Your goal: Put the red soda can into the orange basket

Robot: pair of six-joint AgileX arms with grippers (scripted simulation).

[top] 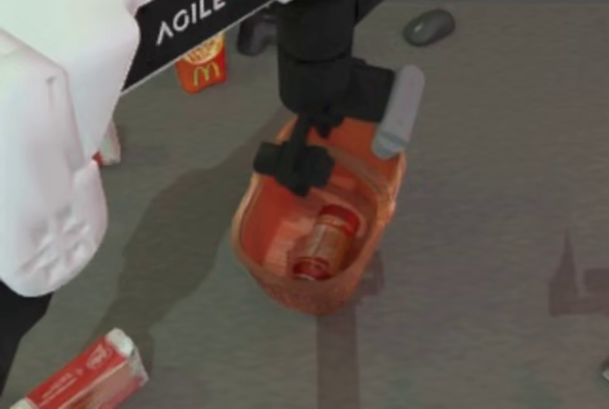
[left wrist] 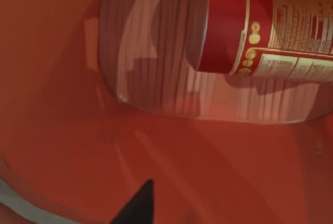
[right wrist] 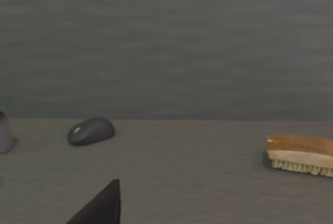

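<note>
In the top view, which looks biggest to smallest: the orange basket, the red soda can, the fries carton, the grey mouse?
1. orange basket
2. red soda can, lying inside it
3. fries carton and grey mouse: look alike; the carton is partly hidden.

Left arm reaches in from the top view's left edge, its white link slanting across, black wrist bent downward; left gripper (top: 297, 169) hangs near the middle, fingers apart and holding nothing; right gripper shows only a dark fingertip (right wrist: 101, 207) in its own wrist view.
</note>
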